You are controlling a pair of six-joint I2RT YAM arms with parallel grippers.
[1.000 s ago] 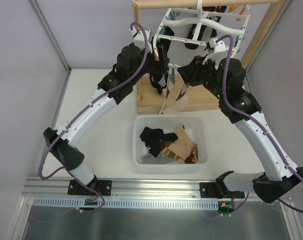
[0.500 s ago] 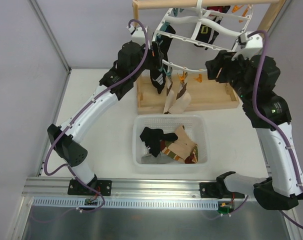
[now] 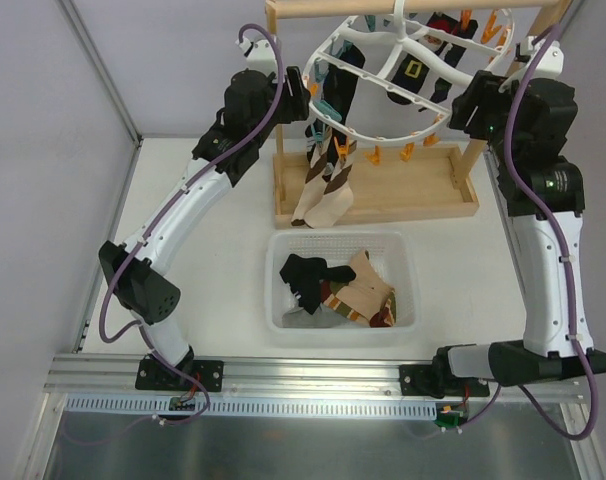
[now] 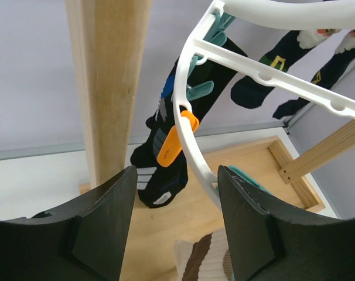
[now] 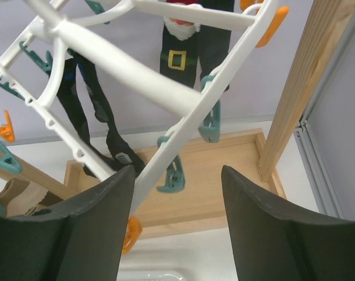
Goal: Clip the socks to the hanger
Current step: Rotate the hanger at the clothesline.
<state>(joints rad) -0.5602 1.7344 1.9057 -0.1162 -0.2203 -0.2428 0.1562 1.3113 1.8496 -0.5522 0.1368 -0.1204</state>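
Note:
The white hanger (image 3: 397,44) hangs from the wooden stand's top bar with orange and teal clothespins round its ring. A brown-and-cream striped sock (image 3: 324,188) dangles at its left front, and black socks (image 3: 410,73) hang further back. More socks (image 3: 335,287) lie in the mesh basket. My left gripper (image 3: 305,100) is at the ring's left side, open; in the left wrist view the hanger (image 4: 192,149) passes just beyond the right finger (image 4: 253,228), with an orange clothespin (image 4: 171,140) and a black sock (image 4: 163,167) behind. My right gripper (image 3: 462,108) is open at the ring's right; a hanger bar (image 5: 166,158) runs by its left finger (image 5: 95,228).
The wooden stand's tray base (image 3: 408,197) lies under the hanger, with a slanted post (image 3: 528,55) at the right and an upright post (image 4: 110,82) close to my left gripper. The white mesh basket (image 3: 338,238) sits in front of the tray. Grey walls close in both sides.
My right arm has lifted and swung right, and its jaws have opened. The hanger has swung back up with the striped sock hanging from it. My left gripper has shifted sideways and its jaws have narrowed.

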